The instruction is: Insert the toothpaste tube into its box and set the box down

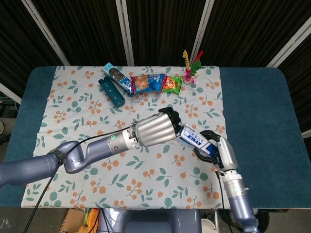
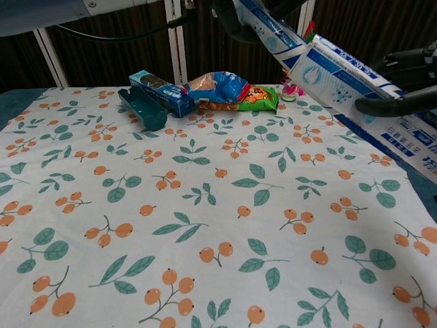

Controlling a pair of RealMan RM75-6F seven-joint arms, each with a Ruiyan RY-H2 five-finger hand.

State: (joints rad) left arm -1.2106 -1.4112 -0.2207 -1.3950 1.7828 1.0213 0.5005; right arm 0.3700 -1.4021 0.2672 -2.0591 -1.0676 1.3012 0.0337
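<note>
The toothpaste tube [image 2: 268, 29] is blue and white and slants down to the right, its lower end inside the mouth of the white and blue toothpaste box [image 2: 345, 74]. My left hand [image 1: 156, 130] grips the tube from the side, over the right middle of the cloth; the hand hides the tube in the head view. My right hand [image 1: 216, 151] holds the box [image 1: 195, 140] in the air, its dark fingers [image 2: 399, 102] wrapped around the far end. Tube and box are both held above the table.
At the back of the flowered cloth [image 1: 97, 160] lie a teal tube [image 1: 112, 92], a blue cookie box [image 1: 115, 76], two snack packets [image 1: 156, 83] and a small flower ornament [image 1: 190, 68]. Blue table [image 1: 262, 111] shows on both sides of the cloth.
</note>
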